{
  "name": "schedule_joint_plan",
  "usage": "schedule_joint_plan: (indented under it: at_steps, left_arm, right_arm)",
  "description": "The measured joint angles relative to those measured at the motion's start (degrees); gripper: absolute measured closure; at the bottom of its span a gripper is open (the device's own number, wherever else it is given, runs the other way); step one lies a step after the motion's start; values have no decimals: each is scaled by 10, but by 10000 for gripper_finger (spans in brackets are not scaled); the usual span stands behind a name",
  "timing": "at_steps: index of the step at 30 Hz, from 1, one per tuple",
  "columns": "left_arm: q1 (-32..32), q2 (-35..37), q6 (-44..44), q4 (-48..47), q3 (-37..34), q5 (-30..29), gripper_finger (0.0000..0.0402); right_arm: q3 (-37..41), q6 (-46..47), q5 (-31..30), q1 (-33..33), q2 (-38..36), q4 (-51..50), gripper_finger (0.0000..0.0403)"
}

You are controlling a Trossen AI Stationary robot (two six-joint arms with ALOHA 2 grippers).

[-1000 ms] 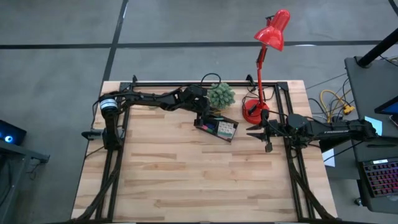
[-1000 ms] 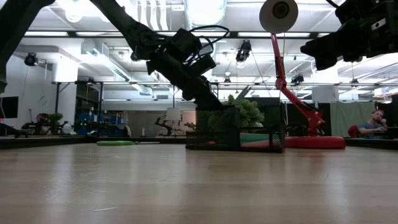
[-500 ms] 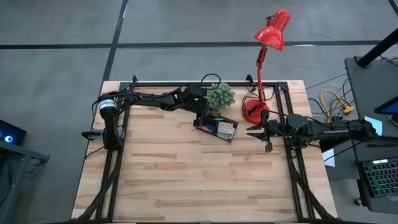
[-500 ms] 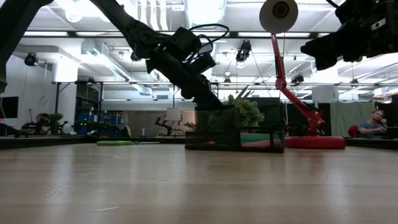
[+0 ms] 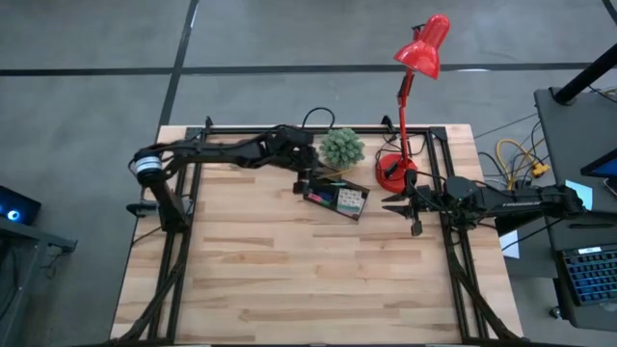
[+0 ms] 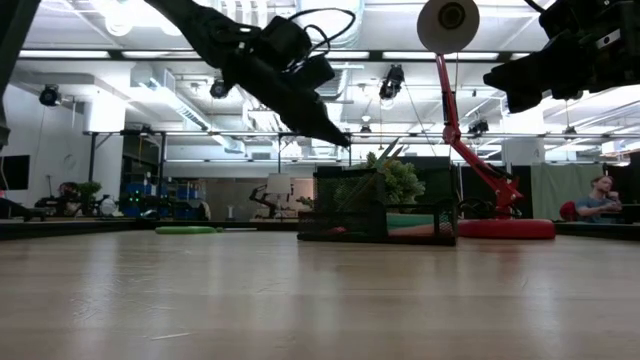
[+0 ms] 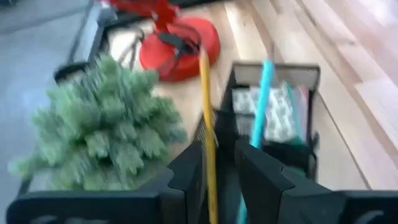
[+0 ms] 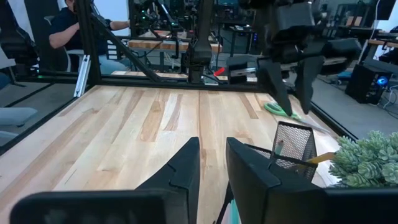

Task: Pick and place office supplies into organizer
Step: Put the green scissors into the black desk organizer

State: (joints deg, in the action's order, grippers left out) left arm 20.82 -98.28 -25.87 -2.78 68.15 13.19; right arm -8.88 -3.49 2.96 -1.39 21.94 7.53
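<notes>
- A pale wood counter (image 5: 289, 260) stands on a grey floor; the low view looks across it into a workshop with ceiling lights.
- The near half of the counter is bare planks in the high view.
- The right claw (image 5: 397, 204) hangs above the counter's right side, near the lamp base and well apart from the organizer. In its own wrist view its fingers (image 8: 186, 165) stand with a narrow gap and grip nothing.
- The organizer (image 5: 335, 197) sits past the counter's middle, turned at a slant, between the two claws and just in front of the plant.
- A yellow pencil (image 7: 208, 130) and a teal pen (image 7: 260, 102) stand leaning in its taller mesh part. A white dotted cube (image 7: 277, 112) lies in a low compartment beside them.
- The left claw (image 5: 301, 180) hovers at the organizer's left end. In the low view it is raised above the rim (image 6: 325, 128), touching nothing.
- Its fingers (image 7: 193, 165) stand slightly apart and empty, with the pencil showing in the gap farther off.
- Green-handled scissors (image 8: 278, 111) lie flat on the counter at the left arm's side, apart from the organizer.
- The green plant (image 5: 342, 147) stands behind the organizer, and the red lamp (image 5: 410, 92) rises at the far right, its round base (image 7: 180, 48) on the counter.
- A seated person (image 6: 602, 198) shows in the room beyond.
</notes>
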Motion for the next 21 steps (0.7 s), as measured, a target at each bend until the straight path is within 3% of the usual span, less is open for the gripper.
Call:
schedule_joint_plan:
  at_steps: [7,15,21]
  left_arm:
    - [1,41,1,-137,-3,-7,320]
    - [4,78,3,-250,-13,-151,320]
    - [27,82,51,-351,-19,-184,320]
  right_arm:
    - [0,0,0,0,0,0,329]
    - [0,0,0,0,0,0,321]
    - [0,0,0,0,0,0,331]
